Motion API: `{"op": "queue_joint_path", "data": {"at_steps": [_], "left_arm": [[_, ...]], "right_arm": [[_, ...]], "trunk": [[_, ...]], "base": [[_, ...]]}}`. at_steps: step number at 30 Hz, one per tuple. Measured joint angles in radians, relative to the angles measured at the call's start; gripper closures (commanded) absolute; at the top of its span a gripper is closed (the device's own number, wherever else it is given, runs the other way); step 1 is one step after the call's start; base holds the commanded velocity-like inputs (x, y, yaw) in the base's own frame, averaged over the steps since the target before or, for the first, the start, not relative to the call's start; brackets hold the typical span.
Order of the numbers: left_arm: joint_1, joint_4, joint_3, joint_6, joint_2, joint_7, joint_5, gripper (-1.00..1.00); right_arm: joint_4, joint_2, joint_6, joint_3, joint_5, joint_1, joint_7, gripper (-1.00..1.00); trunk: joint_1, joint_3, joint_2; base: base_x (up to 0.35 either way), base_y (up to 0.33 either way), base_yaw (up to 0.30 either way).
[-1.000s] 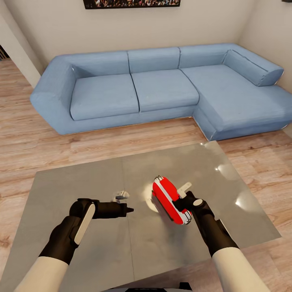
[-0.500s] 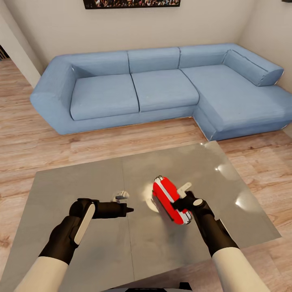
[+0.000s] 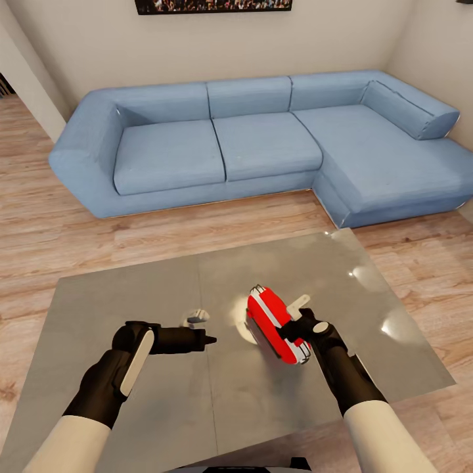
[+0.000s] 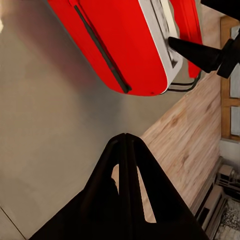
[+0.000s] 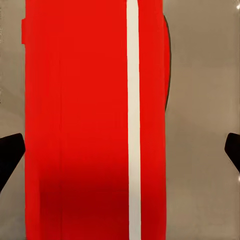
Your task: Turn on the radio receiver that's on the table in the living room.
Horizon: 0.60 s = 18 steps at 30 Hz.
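Observation:
The red radio receiver (image 3: 272, 323) with white edge trim lies tilted on the glossy grey table (image 3: 131, 295), just right of the centre seam. My right gripper (image 3: 293, 323) is open at the radio's right side, its fingers straddling the body. In the right wrist view the radio (image 5: 85, 120) sits between the two dark fingertips (image 5: 10, 152) at the frame's edges. My left gripper (image 3: 209, 339) is shut and empty, hovering over the table left of the radio and pointing toward it. The left wrist view shows the radio (image 4: 125, 45) beyond the closed fingers (image 4: 125, 145).
A big blue L-shaped sofa (image 3: 263, 138) stands behind the table against the beige wall, under a crowd picture (image 3: 210, 5). Light wood floor (image 3: 66, 243) surrounds the table. The table's right edge (image 3: 420, 328) lies close to my right arm.
My right gripper has edged very slightly toward the radio. The left arm and the radio have stayed where they were.

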<state>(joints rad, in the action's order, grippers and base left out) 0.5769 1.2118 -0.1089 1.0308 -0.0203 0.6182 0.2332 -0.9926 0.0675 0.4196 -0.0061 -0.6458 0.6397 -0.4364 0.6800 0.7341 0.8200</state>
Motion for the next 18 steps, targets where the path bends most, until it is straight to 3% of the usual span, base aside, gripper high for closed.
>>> {"op": "queue_joint_path", "data": {"at_steps": [5, 8, 11, 14, 18], "left_arm": [[0.000, 0.001, 0.000, 0.000, -0.001, 0.000, 0.000, 1.00], [0.000, 0.001, 0.000, 0.000, -0.001, 0.000, 0.000, 1.00], [0.000, 0.002, 0.000, 0.000, -0.001, 0.000, 0.000, 1.00], [0.000, 0.003, 0.004, 0.000, -0.001, 0.002, 0.000, 1.00], [0.000, 0.014, 0.032, 0.001, 0.000, 0.005, 0.001, 1.00]], "right_arm": [[-0.053, -0.001, 0.006, 0.002, 0.001, 0.000, -0.016, -1.00], [-0.122, -0.003, 0.032, 0.003, 0.000, 0.000, -0.064, -1.00], [-0.196, -0.004, 0.089, 0.003, 0.000, 0.000, -0.124, -1.00], [-0.339, -0.007, 0.184, 0.003, 0.000, 0.000, -0.212, -1.00], [-0.463, -0.015, 0.286, 0.003, -0.004, 0.000, -0.310, -1.00]], "trunk": [[0.000, 0.000, 0.000], [0.000, 0.000, 0.000], [0.000, 0.000, 0.000], [0.000, 0.000, 0.000], [0.000, 0.000, 0.000]], "base": [[0.000, 0.000, 0.000], [0.000, 0.000, 0.000], [0.000, 0.000, 0.000], [0.000, 0.000, 0.000], [0.000, 0.000, 0.000]]}}
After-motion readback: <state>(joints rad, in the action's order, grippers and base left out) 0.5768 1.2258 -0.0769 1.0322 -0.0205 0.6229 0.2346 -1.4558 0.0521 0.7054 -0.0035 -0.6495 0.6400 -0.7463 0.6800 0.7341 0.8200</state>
